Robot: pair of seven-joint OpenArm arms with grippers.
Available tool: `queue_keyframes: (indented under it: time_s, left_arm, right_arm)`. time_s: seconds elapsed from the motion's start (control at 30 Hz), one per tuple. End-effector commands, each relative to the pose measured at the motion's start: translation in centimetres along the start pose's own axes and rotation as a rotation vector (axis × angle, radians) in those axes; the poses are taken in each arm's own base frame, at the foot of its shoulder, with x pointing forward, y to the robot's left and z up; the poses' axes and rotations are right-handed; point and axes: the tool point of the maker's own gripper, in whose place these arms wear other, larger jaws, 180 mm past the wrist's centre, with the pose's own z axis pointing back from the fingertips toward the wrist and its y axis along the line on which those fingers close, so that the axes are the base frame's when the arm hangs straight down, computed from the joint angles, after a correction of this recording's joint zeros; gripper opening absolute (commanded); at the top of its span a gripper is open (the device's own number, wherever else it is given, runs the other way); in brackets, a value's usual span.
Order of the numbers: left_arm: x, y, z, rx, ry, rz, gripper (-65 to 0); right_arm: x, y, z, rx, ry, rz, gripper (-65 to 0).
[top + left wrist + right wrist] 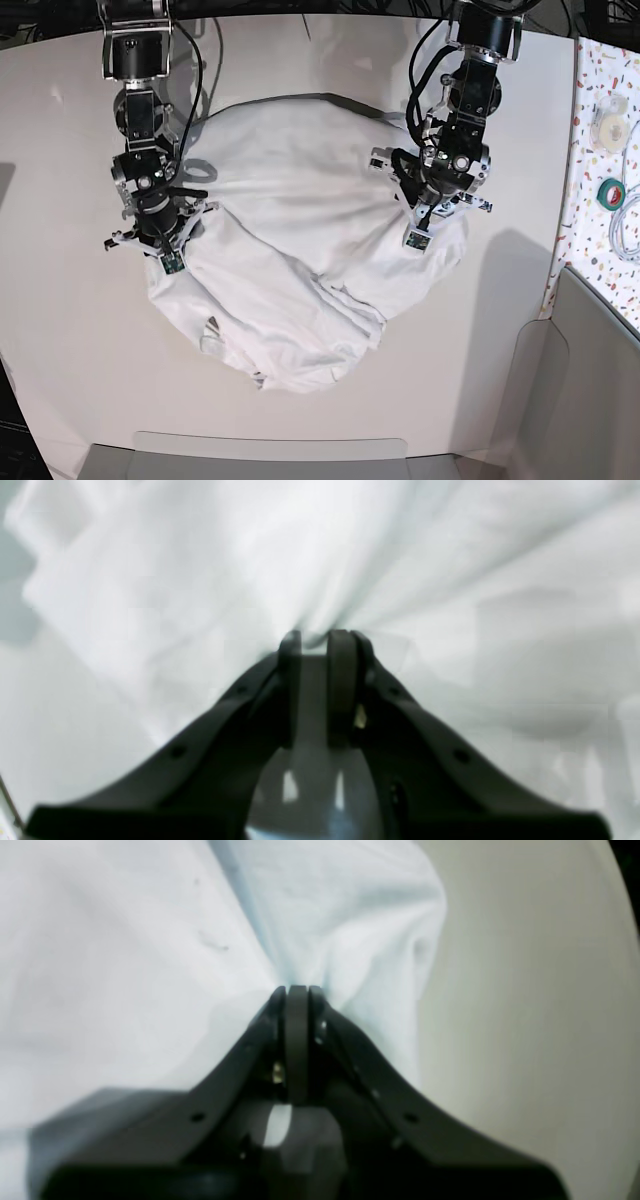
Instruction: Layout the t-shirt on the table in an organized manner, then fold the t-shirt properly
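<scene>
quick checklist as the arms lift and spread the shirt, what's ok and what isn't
1. Right gripper shut on the t-shirt: ok, cloth fans out from its fingers.
2. Left gripper shut on the t-shirt: ok, fabric bunches between its fingers.
3. Shirt laid out flat: not ok, it is rumpled and partly held up.
4. Grips at matching corners or sleeves: cannot tell, the folds hide them.
5. Shirt fully on the table: not ok, both grippers hold part of it up.

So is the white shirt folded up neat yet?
No. The t-shirt is partly held up between both grippers, with wrinkles and loose flaps at its near edge, not flat or squared.
</scene>
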Motion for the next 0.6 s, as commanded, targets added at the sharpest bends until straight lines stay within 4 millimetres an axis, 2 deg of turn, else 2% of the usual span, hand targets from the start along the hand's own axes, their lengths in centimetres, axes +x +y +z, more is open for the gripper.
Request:
queue_keyframes:
  time_s: [0.0,0.17,0.33,0.43,0.5,0.57]
  left_arm:
    - [1.1,1.8,0.2,0.052,-0.019,-0.005,-56.9]
    - [1.5,4.6,0.2,0.097,-0.029,0.062,-56.9]
    - [4.0,6.7,1.3,0.134,-0.127,0.111,-56.9]
    - [6.3,8.5,3.9,0.171,-0.24,0.149,-56.7]
    - [7.8,8.7,5.7,0.179,-0.311,0.174,-56.0]
    - [9.0,8.9,7.4,0.184,-0.374,0.2,-52.0]
  right_arm:
    - [-1.7,0.1,0.8,0.002,0.074,0.02,-65.0]
    - [-3.3,2.0,4.9,0.016,0.102,0.038,-65.0]
    - [-3.6,3.7,7.5,0.029,0.089,0.009,-65.0]
    - [-2.3,3.7,8.8,0.018,0.049,0.002,-65.0]
    - [-0.5,3.2,9.5,-0.001,0.001,-0.005,-65.0]
    - [1.4,2.7,10.2,-0.021,-0.049,-0.013,-64.5]
